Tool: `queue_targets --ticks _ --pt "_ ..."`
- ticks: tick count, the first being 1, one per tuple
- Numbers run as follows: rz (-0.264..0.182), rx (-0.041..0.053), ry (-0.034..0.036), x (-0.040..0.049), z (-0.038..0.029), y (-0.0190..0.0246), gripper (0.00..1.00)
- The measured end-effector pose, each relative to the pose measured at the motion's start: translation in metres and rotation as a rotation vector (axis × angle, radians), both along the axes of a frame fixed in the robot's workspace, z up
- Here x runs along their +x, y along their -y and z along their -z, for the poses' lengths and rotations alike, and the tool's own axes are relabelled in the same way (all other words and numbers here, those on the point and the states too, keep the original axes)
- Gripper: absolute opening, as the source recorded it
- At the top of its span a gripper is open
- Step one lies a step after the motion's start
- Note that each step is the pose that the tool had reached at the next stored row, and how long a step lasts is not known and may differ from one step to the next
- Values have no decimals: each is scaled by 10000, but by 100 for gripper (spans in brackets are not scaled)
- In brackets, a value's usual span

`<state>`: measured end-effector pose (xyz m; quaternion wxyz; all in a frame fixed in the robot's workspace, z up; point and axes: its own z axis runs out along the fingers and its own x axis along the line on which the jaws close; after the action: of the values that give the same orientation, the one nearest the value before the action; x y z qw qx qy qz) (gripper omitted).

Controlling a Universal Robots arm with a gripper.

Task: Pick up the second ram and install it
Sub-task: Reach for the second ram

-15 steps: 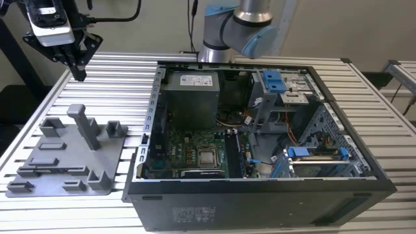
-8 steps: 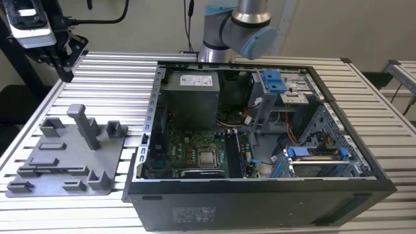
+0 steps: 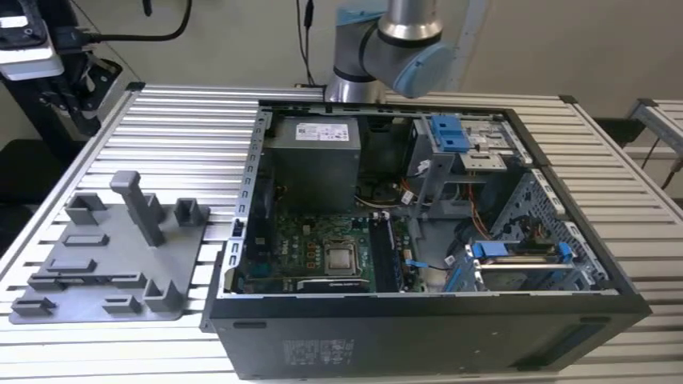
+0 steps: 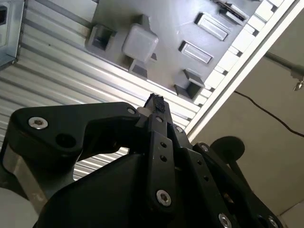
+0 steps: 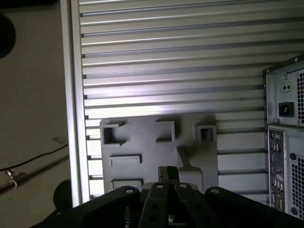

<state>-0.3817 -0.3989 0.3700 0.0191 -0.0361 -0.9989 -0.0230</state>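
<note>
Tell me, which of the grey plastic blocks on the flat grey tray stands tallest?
The slim grey upright post near the middle of the flat grey tray; it rises well above the squat blocks around it.

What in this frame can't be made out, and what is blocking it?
Arm, exterior view: cut off by the top edge.
Grey tray, first wrist view: one end hidden behind the gripper.
Memory slots inside the computer case, exterior view: too small and dark to count sticks.
</note>
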Motion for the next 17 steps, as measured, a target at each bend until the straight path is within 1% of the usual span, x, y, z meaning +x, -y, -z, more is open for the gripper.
queue_targets --ticks 4,7,14,16,17 --pt "-1 0 -2 -81 0 0 11" --pt "0 0 -1 -121 1 0 11" --pt "-1 1 -1 -133 2 2 11" --pt "1 0 -1 -137 8 21 11" --pt "1 0 -1 -140 13 43 11"
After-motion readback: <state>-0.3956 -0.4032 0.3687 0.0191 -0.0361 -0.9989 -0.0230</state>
